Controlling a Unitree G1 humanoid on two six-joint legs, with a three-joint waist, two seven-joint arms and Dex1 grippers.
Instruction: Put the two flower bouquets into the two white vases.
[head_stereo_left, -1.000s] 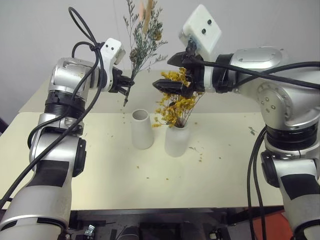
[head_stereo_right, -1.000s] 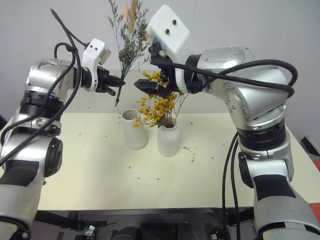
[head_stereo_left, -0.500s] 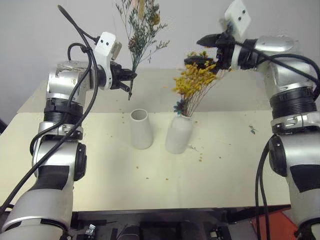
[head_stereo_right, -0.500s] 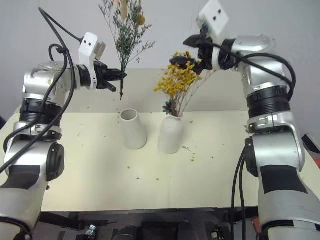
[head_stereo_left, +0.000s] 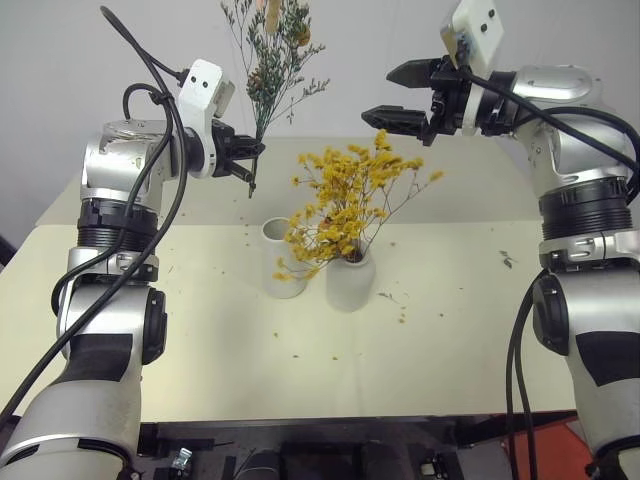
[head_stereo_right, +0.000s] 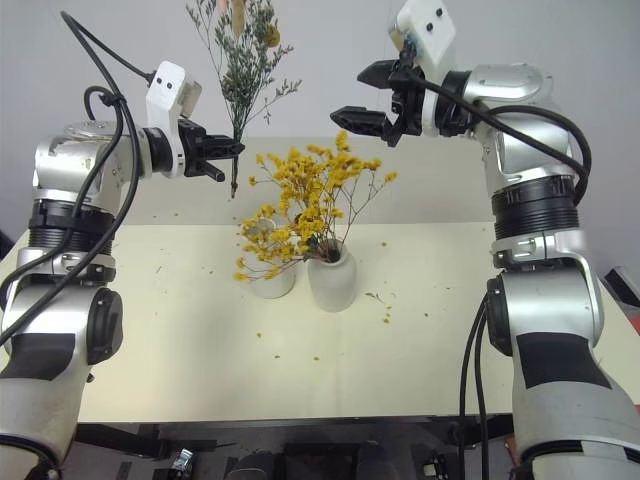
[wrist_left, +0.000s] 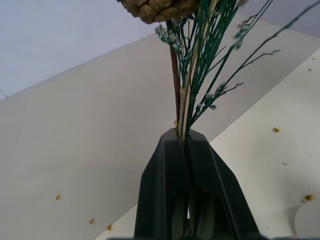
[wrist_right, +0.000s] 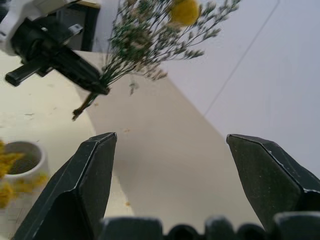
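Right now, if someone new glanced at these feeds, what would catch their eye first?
Most striking is the yellow-orange bouquet, fanned out of the narrow-necked white vase at mid-table and spilling over the mouth of the taller white vase beside it. Next, the grey-green bouquet, held upright above the table by its stems in the shut left gripper. The right gripper hangs open above the yellow blossoms.

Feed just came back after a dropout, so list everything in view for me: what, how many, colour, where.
Yellow bouquet: one, yellow-orange, standing in the rounder vase.
Rounder vase: one, white, mid-table.
Taller vase: one, white, beside the rounder vase, partly behind blossoms, nothing in it.
Grey-green bouquet: one, held by its stems above the taller vase.
Table: one, cream, scattered with fallen petals.
Left claw: shut on the grey-green bouquet.
Right claw: open, empty, above the yellow bouquet.
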